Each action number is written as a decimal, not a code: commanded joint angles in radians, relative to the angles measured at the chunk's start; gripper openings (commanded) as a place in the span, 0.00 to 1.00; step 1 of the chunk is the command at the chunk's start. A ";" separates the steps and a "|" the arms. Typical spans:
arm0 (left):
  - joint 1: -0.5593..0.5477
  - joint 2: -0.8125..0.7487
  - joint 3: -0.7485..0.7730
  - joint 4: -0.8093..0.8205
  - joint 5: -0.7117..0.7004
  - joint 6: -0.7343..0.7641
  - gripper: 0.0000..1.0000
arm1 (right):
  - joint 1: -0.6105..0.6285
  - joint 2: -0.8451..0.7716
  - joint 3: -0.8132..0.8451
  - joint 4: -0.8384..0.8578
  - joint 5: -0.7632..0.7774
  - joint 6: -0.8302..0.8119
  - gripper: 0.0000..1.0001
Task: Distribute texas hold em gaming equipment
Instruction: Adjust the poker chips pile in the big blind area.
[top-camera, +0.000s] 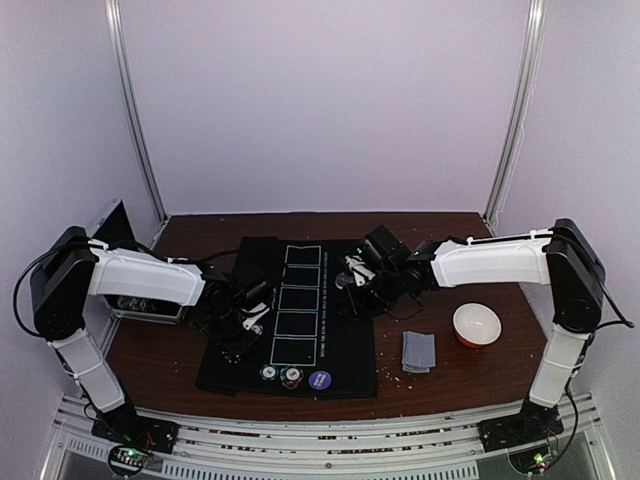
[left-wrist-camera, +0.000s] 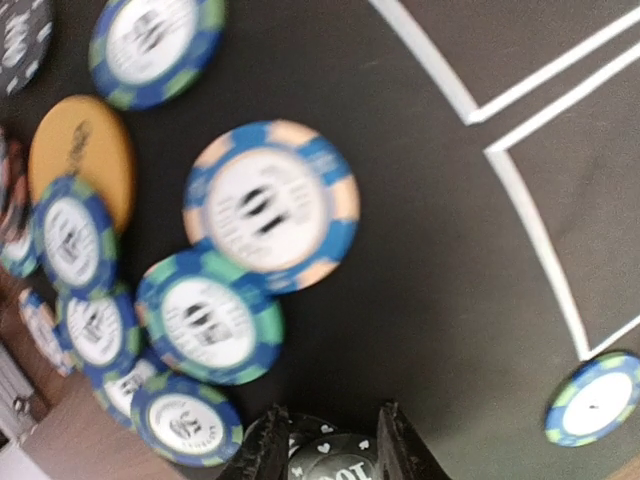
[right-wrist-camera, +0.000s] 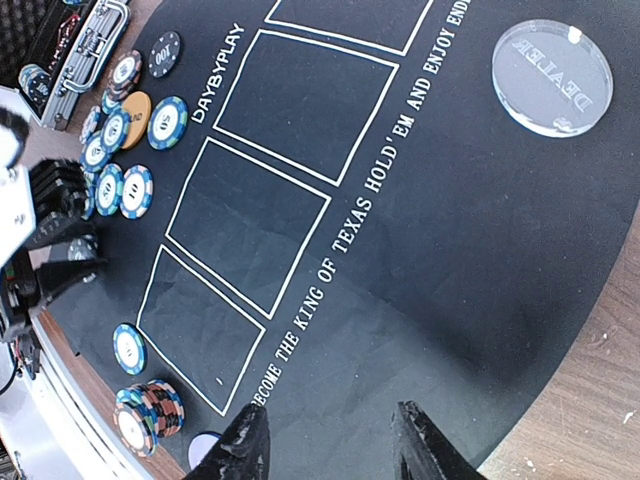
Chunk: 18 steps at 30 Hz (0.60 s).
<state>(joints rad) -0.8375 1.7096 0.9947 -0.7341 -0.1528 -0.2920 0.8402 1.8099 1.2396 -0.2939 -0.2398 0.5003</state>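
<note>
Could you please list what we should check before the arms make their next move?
1. Black chip sits between the left gripper fingers: ok.
2. Grip on it is firm: cannot tell, the view is blurred.
3. Right gripper is open and empty: ok.
4. Card boxes on the mat are bare: ok.
5. Cards are dealt out: not ok, they lie piled off the mat.
</note>
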 joint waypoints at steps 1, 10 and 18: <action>0.028 -0.001 0.024 -0.094 -0.135 -0.066 0.32 | 0.004 -0.006 0.028 -0.030 0.005 -0.008 0.45; 0.069 -0.123 0.047 -0.040 -0.090 -0.040 0.33 | 0.005 -0.038 0.041 -0.033 0.002 -0.011 0.45; 0.184 -0.236 0.114 -0.027 -0.005 -0.019 0.40 | 0.004 -0.117 0.115 -0.226 0.233 -0.045 0.50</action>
<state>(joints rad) -0.7200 1.5265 1.0634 -0.7815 -0.1978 -0.3264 0.8402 1.7729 1.2976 -0.3767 -0.1822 0.4808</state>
